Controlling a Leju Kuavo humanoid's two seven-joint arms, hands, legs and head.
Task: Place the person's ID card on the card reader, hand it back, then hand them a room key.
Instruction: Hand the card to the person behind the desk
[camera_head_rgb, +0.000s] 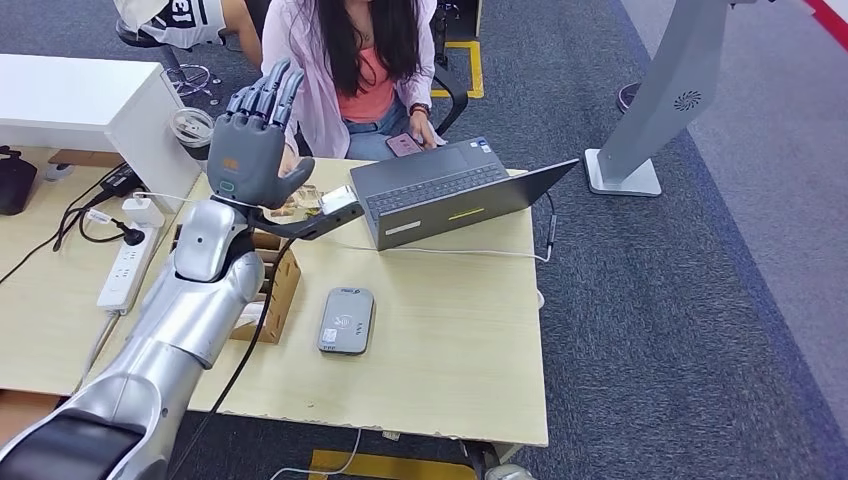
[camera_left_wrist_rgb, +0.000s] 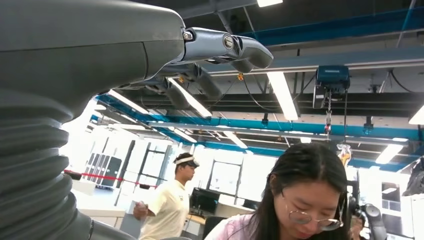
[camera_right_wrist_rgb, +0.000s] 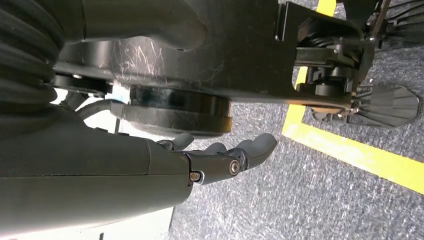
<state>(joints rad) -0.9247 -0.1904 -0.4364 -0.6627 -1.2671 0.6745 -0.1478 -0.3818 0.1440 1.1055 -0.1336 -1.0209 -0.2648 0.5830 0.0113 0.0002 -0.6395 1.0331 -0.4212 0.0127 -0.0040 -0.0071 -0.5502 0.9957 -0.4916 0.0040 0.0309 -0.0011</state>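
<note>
My left hand (camera_head_rgb: 255, 140) is raised above the table's far edge, fingers straight and spread, nothing in it. It is held up in front of a seated person (camera_head_rgb: 350, 60) who looks down at a phone (camera_head_rgb: 404, 145). In the left wrist view the fingers (camera_left_wrist_rgb: 225, 45) stretch out above the person's head (camera_left_wrist_rgb: 300, 200). The grey card reader (camera_head_rgb: 346, 320) lies flat on the wooden table (camera_head_rgb: 450, 340), below and to the right of my left forearm. My right hand (camera_right_wrist_rgb: 220, 155) hangs over grey carpet, fingers loosely bent and empty.
An open grey laptop (camera_head_rgb: 440, 190) sits at the far edge of the table, its cable trailing right. A small cardboard box (camera_head_rgb: 278, 290) stands beside my left forearm. A white power strip (camera_head_rgb: 125, 265) with plugs lies at the left. A white stand's base (camera_head_rgb: 625, 175) rests on the carpet.
</note>
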